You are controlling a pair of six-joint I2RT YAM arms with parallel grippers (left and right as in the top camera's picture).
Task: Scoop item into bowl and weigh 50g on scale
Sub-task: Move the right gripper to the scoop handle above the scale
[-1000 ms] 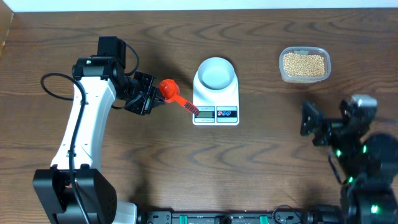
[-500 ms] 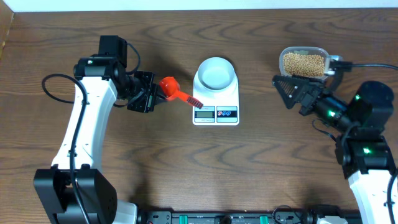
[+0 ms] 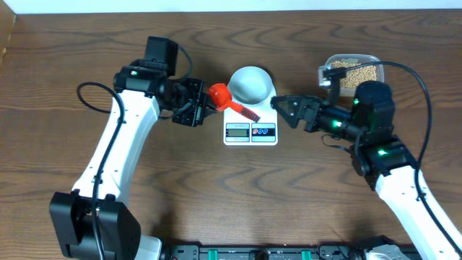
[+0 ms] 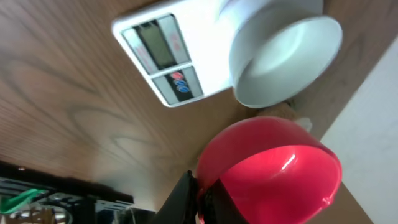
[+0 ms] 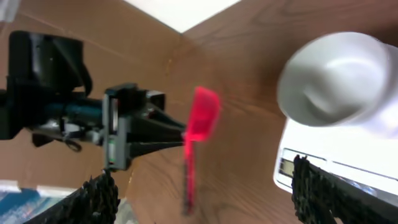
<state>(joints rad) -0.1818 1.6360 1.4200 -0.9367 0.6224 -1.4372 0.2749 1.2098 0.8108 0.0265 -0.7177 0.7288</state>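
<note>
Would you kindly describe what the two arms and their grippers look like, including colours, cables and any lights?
Both arms have long white links, as on the left arm and right arm, with black joint housings. A thin black cable loops beside each. The left gripper and right gripper are black with tapering fingers. Small green lights glow on the right arm.

Red scoop (image 3: 219,94) is crowding the bowl (image 3: 250,84) at its left rim; right gripper (image 3: 278,104), jaws spread, is flanking its right. Right arm (image 3: 354,115) is overhanging the near-left corner of the tub (image 3: 380,71). Table (image 3: 245,191) in front of the scale (image 3: 264,119) is lying bare.
</note>
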